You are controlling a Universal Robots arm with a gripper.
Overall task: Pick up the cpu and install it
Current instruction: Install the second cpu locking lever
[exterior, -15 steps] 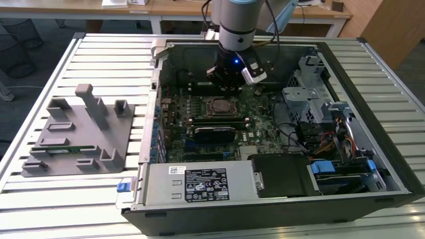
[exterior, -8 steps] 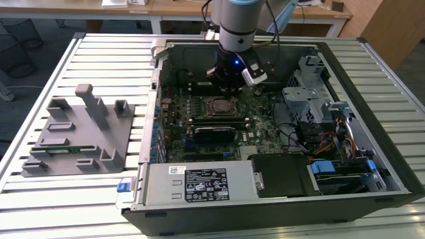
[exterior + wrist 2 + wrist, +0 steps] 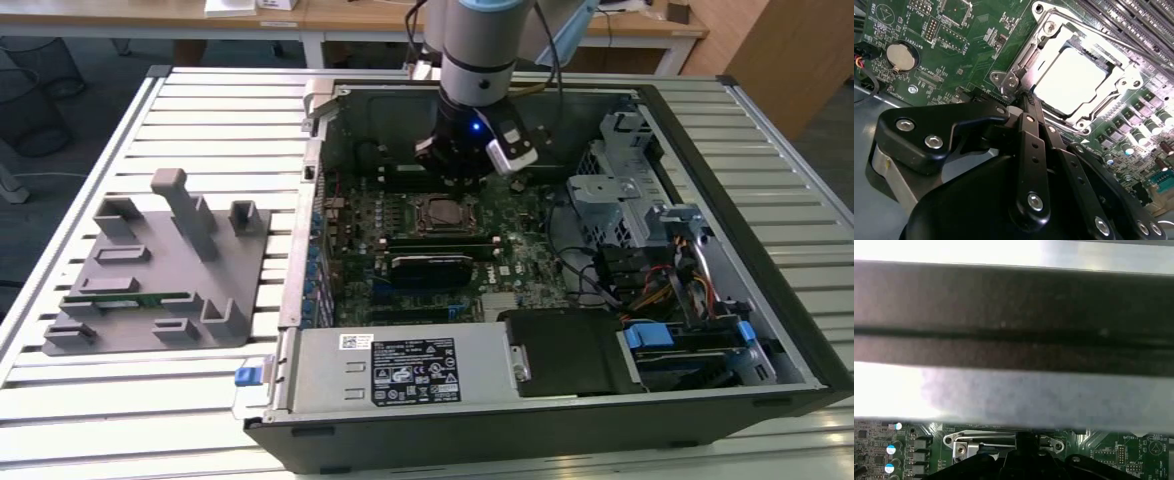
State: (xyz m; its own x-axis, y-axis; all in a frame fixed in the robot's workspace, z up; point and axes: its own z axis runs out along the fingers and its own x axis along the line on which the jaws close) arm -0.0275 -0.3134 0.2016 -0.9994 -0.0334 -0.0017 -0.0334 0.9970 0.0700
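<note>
The cpu [image 3: 1069,75] lies flat inside the metal socket frame [image 3: 1019,60] on the green motherboard [image 3: 969,55], its silvery top glaring bright. My gripper [image 3: 1026,100] hangs just beside one corner of that frame, black fingers [image 3: 1030,117] drawn together with nothing between them. In the exterior view the gripper [image 3: 461,182] is inside the open computer case, directly behind the socket [image 3: 441,212]. The first wrist view shows the socket frame [image 3: 979,442] under the gripper [image 3: 1024,442].
A grey fixture [image 3: 154,265] holding a green memory stick [image 3: 127,297] sits on the slatted table at the exterior view's left. Inside the case are a power supply [image 3: 400,365], a drive cage [image 3: 627,190] and cables [image 3: 654,290]. The case wall [image 3: 1014,330] is close.
</note>
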